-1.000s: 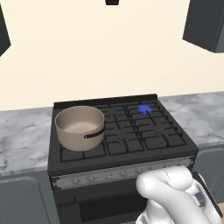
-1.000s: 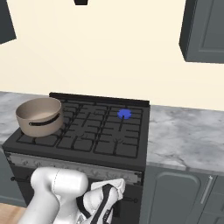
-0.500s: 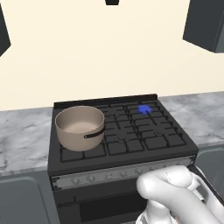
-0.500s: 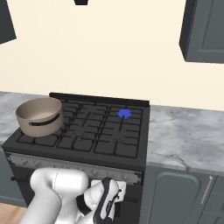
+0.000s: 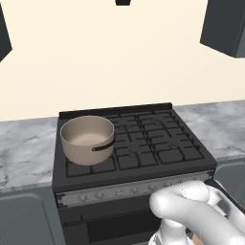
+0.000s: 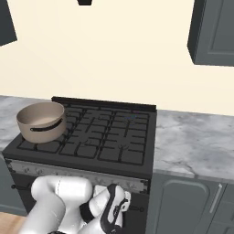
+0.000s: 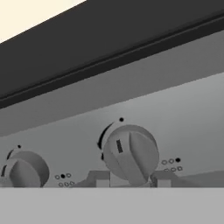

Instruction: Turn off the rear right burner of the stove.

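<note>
At the stove's (image 5: 134, 148) front strip, a knob (image 7: 130, 153) is flanked by the gripper (image 7: 130, 180) fingertips, jaws narrowly spread about it, contact unclear. Over-rotation could relight the rear right burner (image 5: 154, 118), where no flame is seen. The arm is held low before the oven door (image 5: 110, 227).

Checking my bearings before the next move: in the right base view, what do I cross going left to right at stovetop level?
Left counter → pot → rear right burner → right counter.
</note>
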